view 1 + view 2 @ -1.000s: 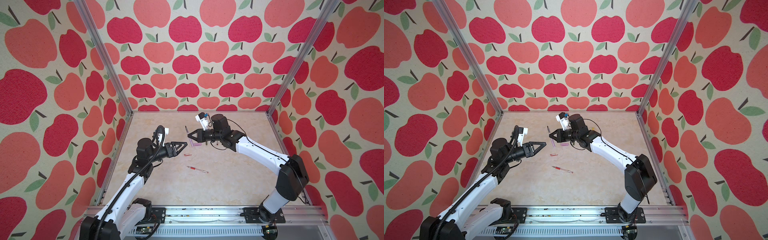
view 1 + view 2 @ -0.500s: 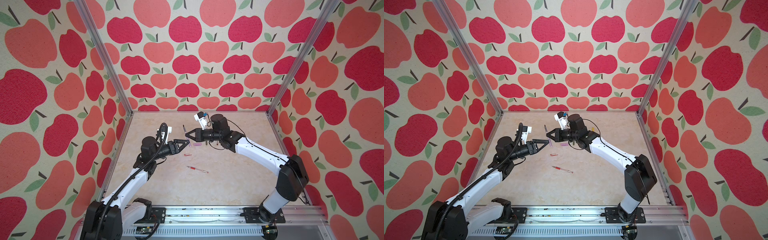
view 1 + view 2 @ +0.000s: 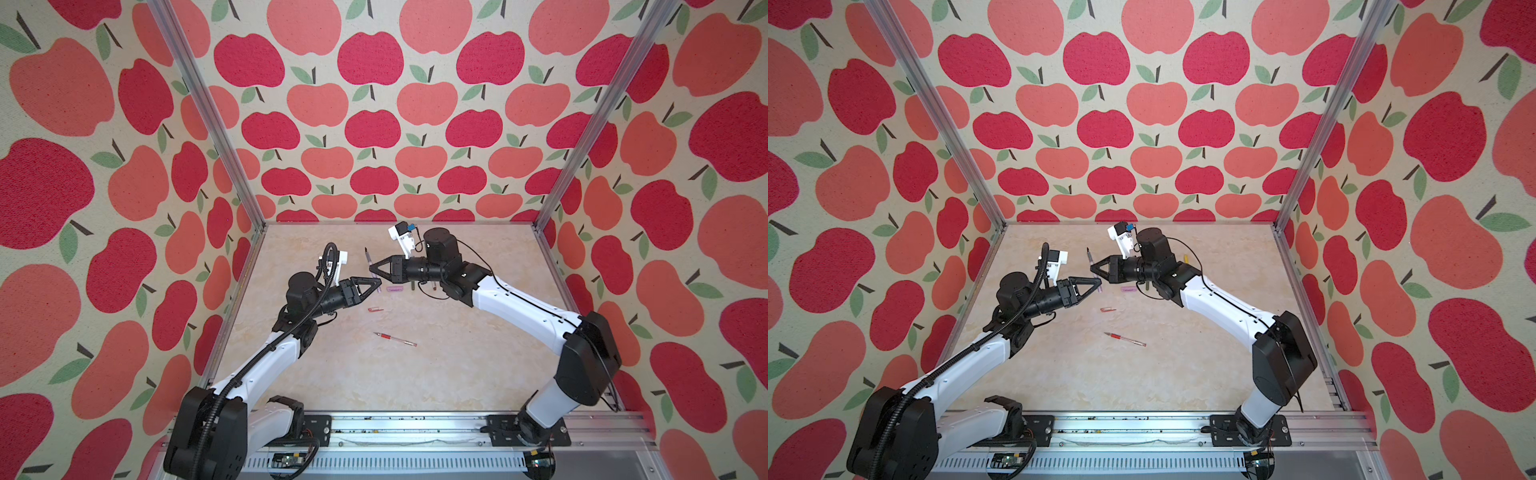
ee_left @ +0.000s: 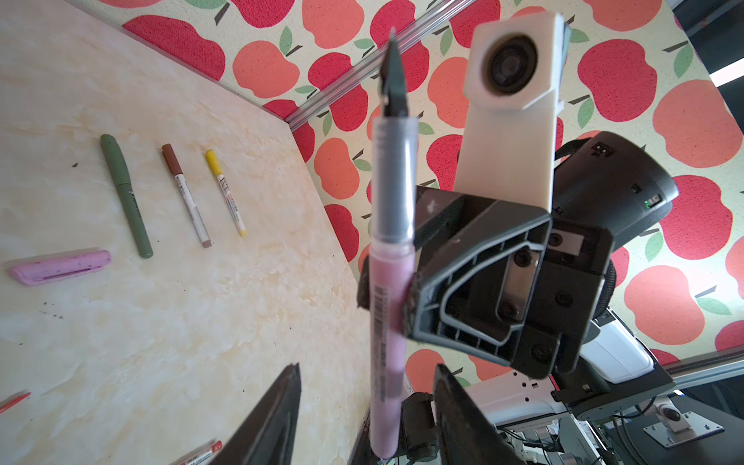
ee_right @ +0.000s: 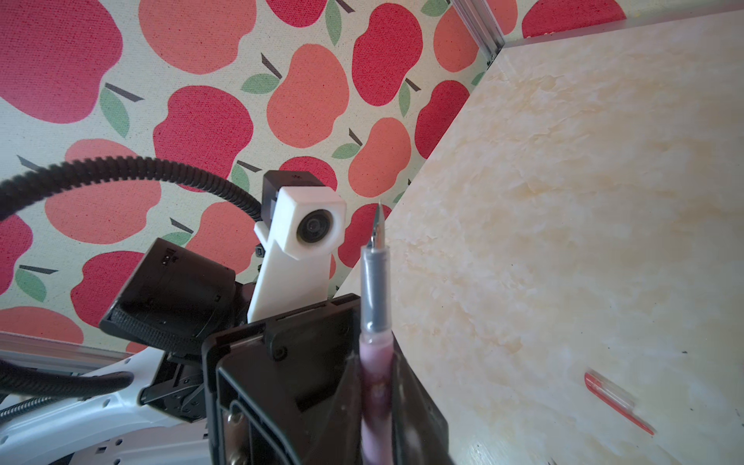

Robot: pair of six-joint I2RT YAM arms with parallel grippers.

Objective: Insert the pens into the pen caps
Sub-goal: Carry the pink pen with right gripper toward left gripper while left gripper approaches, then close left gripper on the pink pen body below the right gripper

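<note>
The right tool (image 3: 372,269) clamps the pink pen (image 4: 392,257) while the left tool (image 4: 367,374) stands open, flanking its tail.

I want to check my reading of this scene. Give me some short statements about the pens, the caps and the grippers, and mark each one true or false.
1. The right gripper grips the pink pen. True.
2. The lilac cap sits on the pink pen. False: it lies on the table, and the pen's tip is bare.
3. The red pen lies on the table. True.
4. The left gripper grips the red cap. False: its jaws stand open on either side of the pink pen, and the red cap lies on the table.
</note>
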